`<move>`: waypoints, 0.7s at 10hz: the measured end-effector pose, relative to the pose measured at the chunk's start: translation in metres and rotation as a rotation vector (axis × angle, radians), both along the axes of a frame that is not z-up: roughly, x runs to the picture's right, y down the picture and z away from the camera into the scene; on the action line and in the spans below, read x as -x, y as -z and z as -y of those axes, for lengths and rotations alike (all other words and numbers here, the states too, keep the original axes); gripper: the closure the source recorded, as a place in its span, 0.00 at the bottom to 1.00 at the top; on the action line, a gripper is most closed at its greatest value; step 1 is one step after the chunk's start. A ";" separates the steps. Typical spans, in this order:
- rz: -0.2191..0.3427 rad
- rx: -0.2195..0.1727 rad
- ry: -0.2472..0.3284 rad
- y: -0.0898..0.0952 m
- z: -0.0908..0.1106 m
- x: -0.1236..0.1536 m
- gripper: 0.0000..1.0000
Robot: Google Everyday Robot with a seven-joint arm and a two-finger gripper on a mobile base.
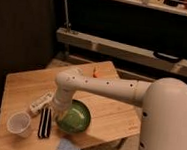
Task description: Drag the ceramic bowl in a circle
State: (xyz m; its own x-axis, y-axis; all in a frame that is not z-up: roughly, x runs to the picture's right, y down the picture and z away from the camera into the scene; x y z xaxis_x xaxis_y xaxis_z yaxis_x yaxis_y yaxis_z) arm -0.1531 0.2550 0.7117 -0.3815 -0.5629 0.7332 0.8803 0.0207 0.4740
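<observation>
The ceramic bowl (76, 118) is round, shallow and glossy green with a darker rim. It sits on the wooden table (25, 85) near the front edge. My gripper (62, 117) reaches down from the white arm (106, 86) onto the bowl's left rim. The arm's wrist hides the fingertips.
A small translucent plastic cup (19, 123) stands at the front left. A black ridged object (45, 122) lies between cup and bowl. A white packet (41, 101) lies behind it. A blue sponge (69, 148) sits at the front edge. An orange item (96, 71) is at the far edge. Shelves stand behind.
</observation>
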 end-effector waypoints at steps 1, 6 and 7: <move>-0.025 0.003 0.008 0.012 -0.016 -0.014 1.00; -0.197 -0.085 -0.035 0.012 -0.013 -0.068 1.00; -0.222 -0.100 -0.047 0.002 -0.004 -0.077 1.00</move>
State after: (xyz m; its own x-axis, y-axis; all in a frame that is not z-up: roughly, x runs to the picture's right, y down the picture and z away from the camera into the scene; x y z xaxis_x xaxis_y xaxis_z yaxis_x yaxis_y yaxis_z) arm -0.0762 0.2586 0.7094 -0.1888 -0.6502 0.7359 0.9624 0.0267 0.2705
